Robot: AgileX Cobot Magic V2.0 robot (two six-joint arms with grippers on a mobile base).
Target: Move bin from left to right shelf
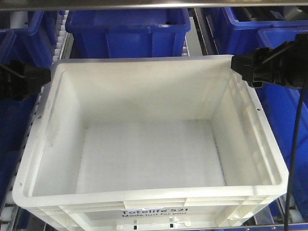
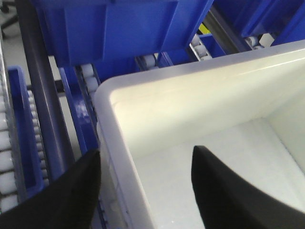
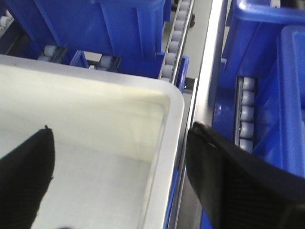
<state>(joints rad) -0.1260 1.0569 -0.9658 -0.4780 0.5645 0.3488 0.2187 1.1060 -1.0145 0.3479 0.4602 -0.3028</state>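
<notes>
Bin (image 1: 149,159) rim straddled by both released end effectors, left (image 2: 145,183), right (image 3: 119,176).

Left end effector (image 1: 42,77) and right end effector (image 1: 239,65) — both spread open.

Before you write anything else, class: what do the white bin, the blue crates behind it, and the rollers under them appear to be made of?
White bin: probably moulded plastic, matte, with a ribbed rim and fine-textured floor.
Blue crates: likely glossier plastic; light reflects off their walls.
Rollers: smooth and pale grey, plastic or metal, hard to tell.
</notes>
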